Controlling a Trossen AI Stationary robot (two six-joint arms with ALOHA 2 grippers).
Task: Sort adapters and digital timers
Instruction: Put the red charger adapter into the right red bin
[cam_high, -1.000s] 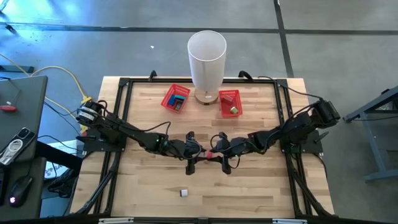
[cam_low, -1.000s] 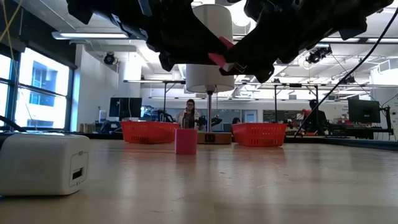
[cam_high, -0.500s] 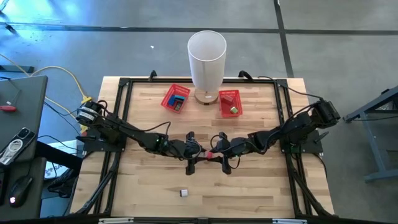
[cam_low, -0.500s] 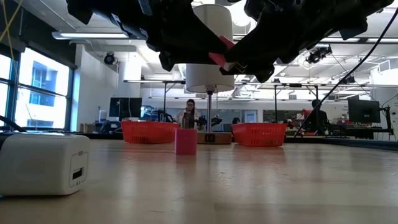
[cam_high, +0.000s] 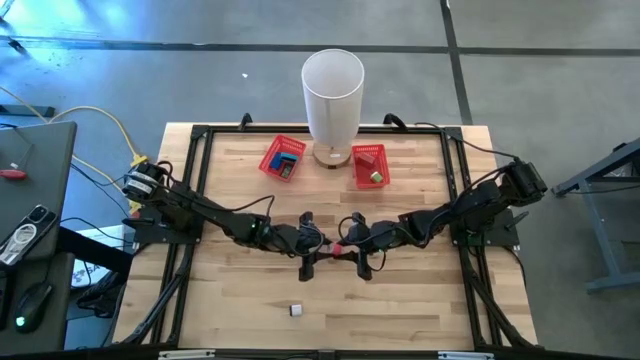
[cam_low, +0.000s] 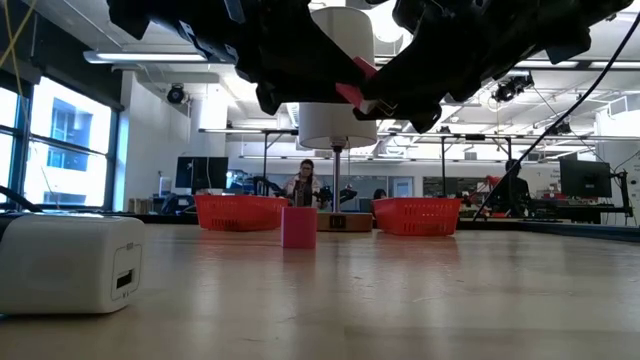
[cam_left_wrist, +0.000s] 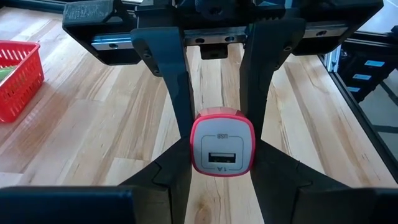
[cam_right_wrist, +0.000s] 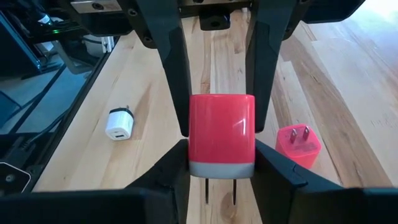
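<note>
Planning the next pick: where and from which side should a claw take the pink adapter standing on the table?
Probably from above, closing on the flat side faces of the pink adapter. It stands upright with its prongs pointing up, so pinch the body below them, not the prongs.

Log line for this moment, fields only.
left gripper: gripping red adapter | right gripper: gripping same adapter | handover mid-table, raised | white adapter: loose

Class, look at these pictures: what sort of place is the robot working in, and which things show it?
Probably an open lab or workshop: a wooden worktable in a metal frame, monitors on benches behind it, and a bare concrete floor.
</note>
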